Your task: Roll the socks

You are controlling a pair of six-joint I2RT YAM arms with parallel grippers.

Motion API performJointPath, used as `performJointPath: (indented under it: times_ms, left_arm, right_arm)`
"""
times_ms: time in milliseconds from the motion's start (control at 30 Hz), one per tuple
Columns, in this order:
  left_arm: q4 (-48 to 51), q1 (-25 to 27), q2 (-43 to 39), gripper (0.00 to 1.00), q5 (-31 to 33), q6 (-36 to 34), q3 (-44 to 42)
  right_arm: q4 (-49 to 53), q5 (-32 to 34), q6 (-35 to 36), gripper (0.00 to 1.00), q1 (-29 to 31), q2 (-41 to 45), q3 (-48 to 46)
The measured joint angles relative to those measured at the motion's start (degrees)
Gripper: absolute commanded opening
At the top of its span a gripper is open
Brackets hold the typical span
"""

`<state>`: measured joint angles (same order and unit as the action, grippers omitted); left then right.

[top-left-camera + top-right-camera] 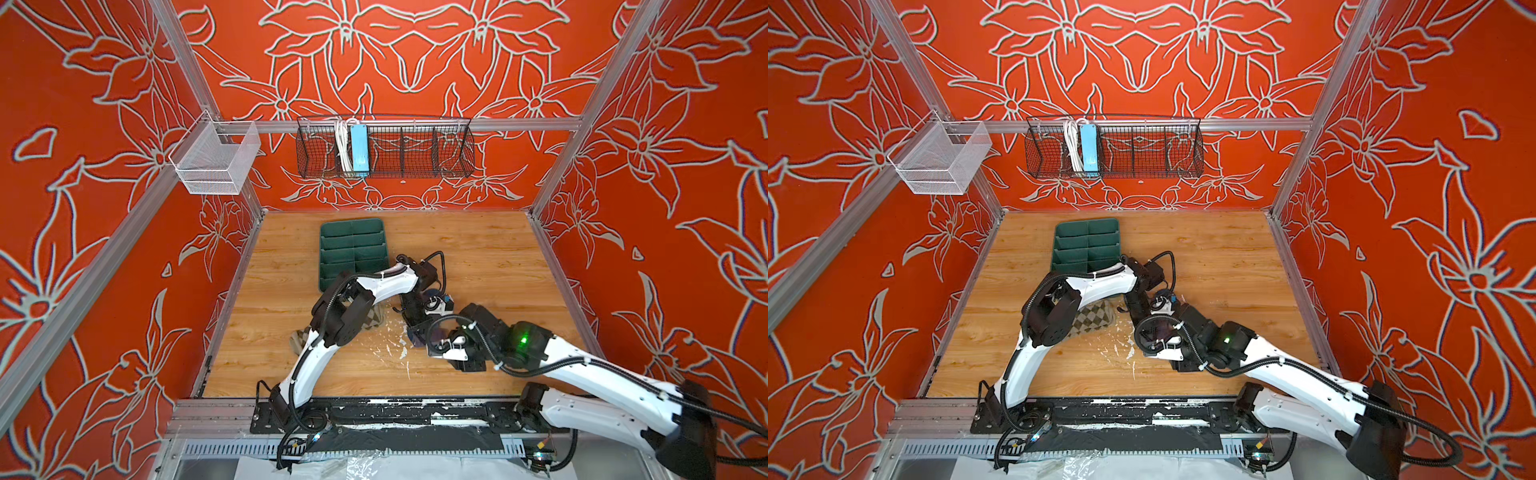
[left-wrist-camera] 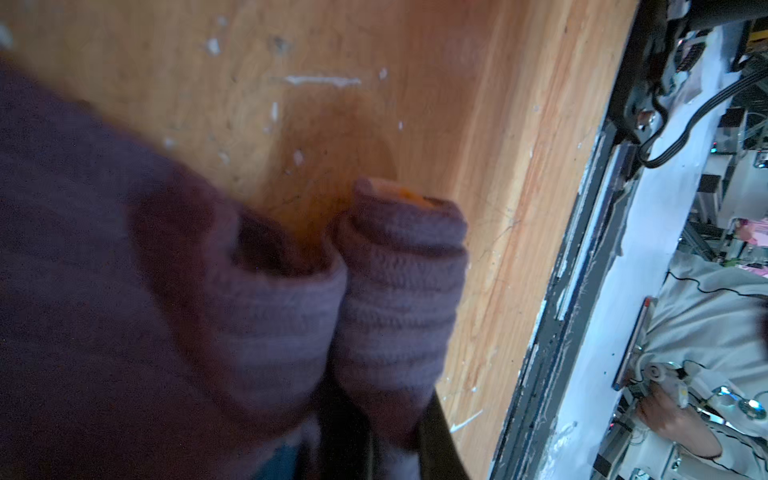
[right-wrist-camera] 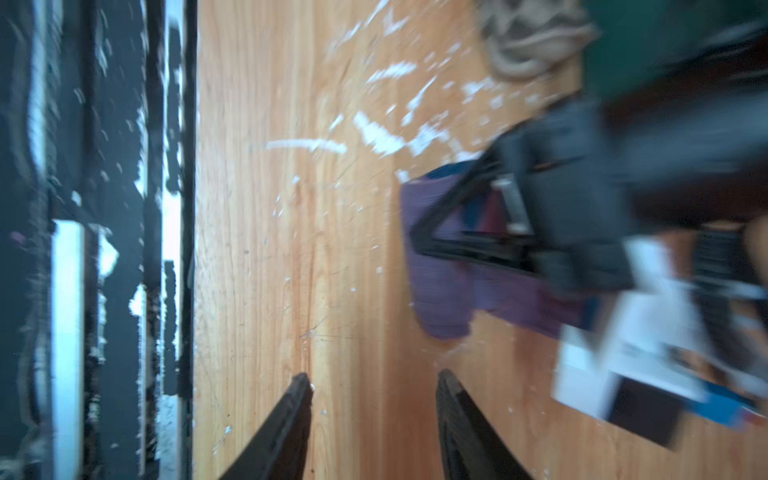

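My left arm point(image 1: 1100, 286) hides most of the argyle sock point(image 1: 1096, 318), nine o'clock from my blurred left hand point(image 3: 419, 239) and purple sock point(image 3: 440, 299).

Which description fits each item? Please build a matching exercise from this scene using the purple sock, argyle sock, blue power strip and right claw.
1 purple sock
2 argyle sock
3 blue power strip
4 right claw

A open, holding nothing
B in the black wire basket
C pinched by the left claw
D loose on the table

Pairs: 1-C, 2-D, 3-B, 4-A
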<state>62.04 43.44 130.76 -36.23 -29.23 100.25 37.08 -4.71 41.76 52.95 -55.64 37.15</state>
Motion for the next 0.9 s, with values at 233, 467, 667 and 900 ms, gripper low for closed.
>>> performJointPath:
  times_ms: [233,467,667,900]
  left_arm:
    - [0.6,-0.1,0.6,0.01,-1.5,0.4,0.2]
    - [0.5,-0.7,0.6,0.03,-1.9,0.9,0.0]
    - [0.2,-0.7,0.6,0.06,-1.8,1.2,-0.2]
    - [-1.7,-1.0,-1.7,0.19,-0.4,2.2,-3.0]
  right_arm:
    - [-16.7,5.4,1.1,0.5,1.3,-8.5,-4.2]
    - [-21.4,8.8,1.0,0.43,1.8,-16.9,-4.3]
    - [-23.9,11.8,0.5,0.32,1.9,-20.5,-4.0]
    - [-23.8,13.7,-1.0,0.03,1.9,-24.5,-1.2]
